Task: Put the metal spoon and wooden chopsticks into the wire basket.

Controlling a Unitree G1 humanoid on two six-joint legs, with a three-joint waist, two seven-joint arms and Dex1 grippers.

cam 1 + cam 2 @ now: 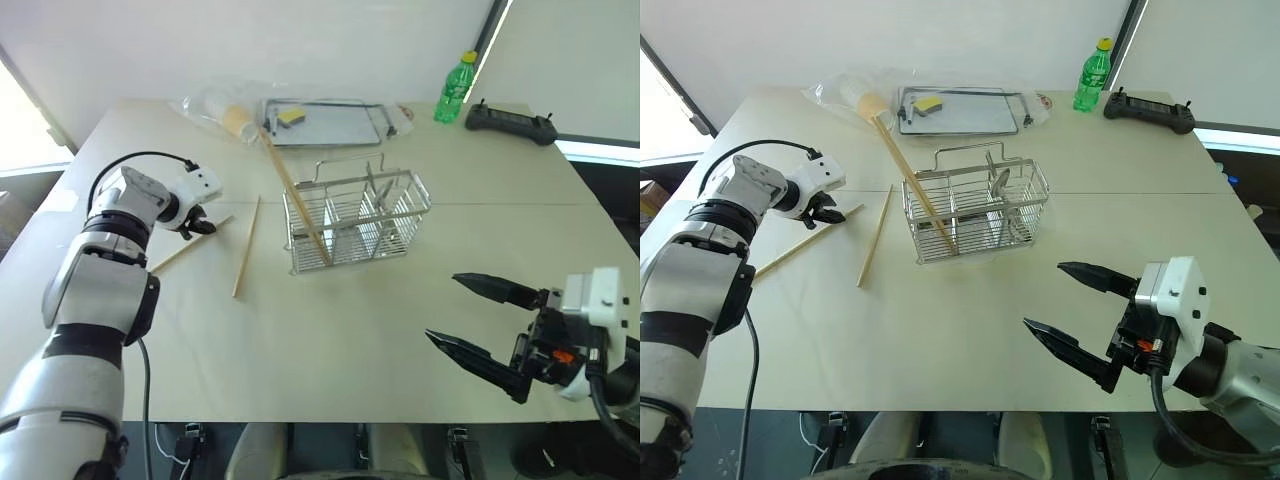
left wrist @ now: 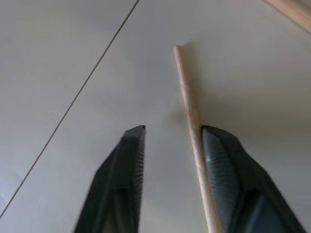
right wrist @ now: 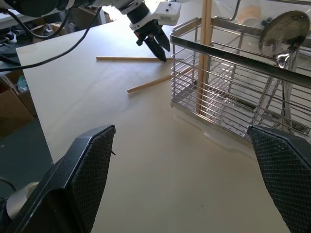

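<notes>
Between the left gripper's (image 2: 170, 160) narrowed fingers lies 1 wooden chopstick (image 2: 187, 97), hugging 1 pad; an off-centre pinch could roll it free. Right gripper (image 1: 470, 315) gapes wide, short of the wire basket (image 1: 355, 220) holding the metal spoon (image 3: 284, 31).

No text, label, brand, number or sign can be read on anything here.

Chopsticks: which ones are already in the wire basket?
The two chopsticks leaning upright inside the wire basket; the other two lie flat on the table.
</notes>
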